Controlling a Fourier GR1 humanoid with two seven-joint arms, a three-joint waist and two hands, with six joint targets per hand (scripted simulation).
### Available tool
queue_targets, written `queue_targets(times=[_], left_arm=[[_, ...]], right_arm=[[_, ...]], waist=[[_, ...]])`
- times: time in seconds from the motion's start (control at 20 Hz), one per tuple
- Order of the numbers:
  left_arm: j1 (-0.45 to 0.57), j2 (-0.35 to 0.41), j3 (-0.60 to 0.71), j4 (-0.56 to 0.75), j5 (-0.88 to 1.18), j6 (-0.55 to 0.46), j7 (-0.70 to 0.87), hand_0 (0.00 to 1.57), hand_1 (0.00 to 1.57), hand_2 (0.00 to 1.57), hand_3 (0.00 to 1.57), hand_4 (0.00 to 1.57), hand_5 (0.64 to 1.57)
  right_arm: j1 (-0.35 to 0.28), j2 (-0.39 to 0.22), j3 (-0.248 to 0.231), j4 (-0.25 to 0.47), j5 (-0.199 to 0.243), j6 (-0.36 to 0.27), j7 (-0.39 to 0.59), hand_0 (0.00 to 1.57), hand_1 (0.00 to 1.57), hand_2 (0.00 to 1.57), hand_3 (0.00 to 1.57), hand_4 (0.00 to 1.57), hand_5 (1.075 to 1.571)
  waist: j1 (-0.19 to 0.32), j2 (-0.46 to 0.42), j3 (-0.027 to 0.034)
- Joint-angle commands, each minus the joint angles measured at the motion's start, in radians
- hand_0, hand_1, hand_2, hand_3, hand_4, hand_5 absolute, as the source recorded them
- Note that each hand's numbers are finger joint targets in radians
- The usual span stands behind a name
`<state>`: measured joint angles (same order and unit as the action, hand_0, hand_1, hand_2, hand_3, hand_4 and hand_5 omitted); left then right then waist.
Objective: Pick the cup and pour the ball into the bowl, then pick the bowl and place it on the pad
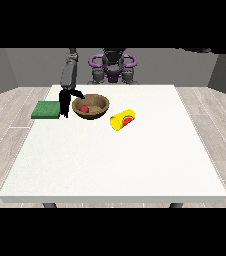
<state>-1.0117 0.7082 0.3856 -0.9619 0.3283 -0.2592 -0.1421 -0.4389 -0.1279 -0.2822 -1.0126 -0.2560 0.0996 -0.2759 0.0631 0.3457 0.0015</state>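
A brown wooden bowl (92,106) stands on the white table (120,160), left of centre towards the back. A red ball (85,108) lies inside it. To its right a yellow cup (122,120) lies on its side with a red print on its side facing the camera. A green pad (47,110) lies flat at the table's left edge. The hand at the view's left (65,101) hangs between the pad and the bowl, its fingers pointing down and its thumb reaching towards the bowl's left rim. Part of the other hand shows at the view's top right edge.
The robot's torso (112,67) stands behind the table's far edge. Grey walls and a wooden floor surround the table.
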Motion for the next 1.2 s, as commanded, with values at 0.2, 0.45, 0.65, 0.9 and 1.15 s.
queue_targets(times=[0.2, 0.45, 0.65, 0.9, 1.15], left_arm=[[-0.023, 0.061, 0.02, -0.035, 0.038, -0.039, 0.029, 0.0, 0.0, 0.0, 0.0, 0.0, 1.534], [-0.076, 0.036, 0.007, -0.092, 0.052, 0.006, 0.066, 0.0, 0.0, 0.0, 0.0, 0.0, 1.529], [-0.076, 0.053, 0.008, -0.099, 0.062, 0.011, 0.109, 0.0, 0.0, 0.0, 0.0, 0.0, 1.532], [-0.083, 0.059, 0.006, -0.056, 0.072, -0.027, 0.104, 0.0, 0.0, 0.0, 0.0, 0.0, 1.54], [-0.15, 0.094, 0.005, -0.044, 0.088, -0.041, 0.143, 0.0, 0.0, 0.0, 0.0, 0.0, 1.538]], right_arm=[[-0.115, -0.046, -0.068, 0.196, -0.034, 0.012, -0.073, 0.0, 0.0, 0.0, 0.0, 0.38, 1.571], [-0.138, -0.027, -0.056, 0.249, -0.002, -0.021, -0.138, 0.0, 0.0, 0.0, 0.0, 0.31, 1.567], [-0.141, -0.036, -0.062, 0.268, -0.019, -0.009, -0.124, 0.0, 0.0, 0.0, 0.0, 0.31, 1.568], [-0.121, 0.066, 0.003, 0.216, 0.036, -0.121, -0.103, 0.0, 0.0, 0.0, 0.0, 0.43, 1.569], [-0.206, 0.06, 0.007, 0.23, 0.053, -0.196, -0.022, 0.0, 0.0, 0.0, 0.0, 0.42, 1.57]], waist=[[0.026, 0.053, -0.0005], [0.051, 0.099, 0.0], [0.057, 0.063, -0.0002], [0.074, 0.031, -0.002], [0.087, 0.045, -0.0014]])
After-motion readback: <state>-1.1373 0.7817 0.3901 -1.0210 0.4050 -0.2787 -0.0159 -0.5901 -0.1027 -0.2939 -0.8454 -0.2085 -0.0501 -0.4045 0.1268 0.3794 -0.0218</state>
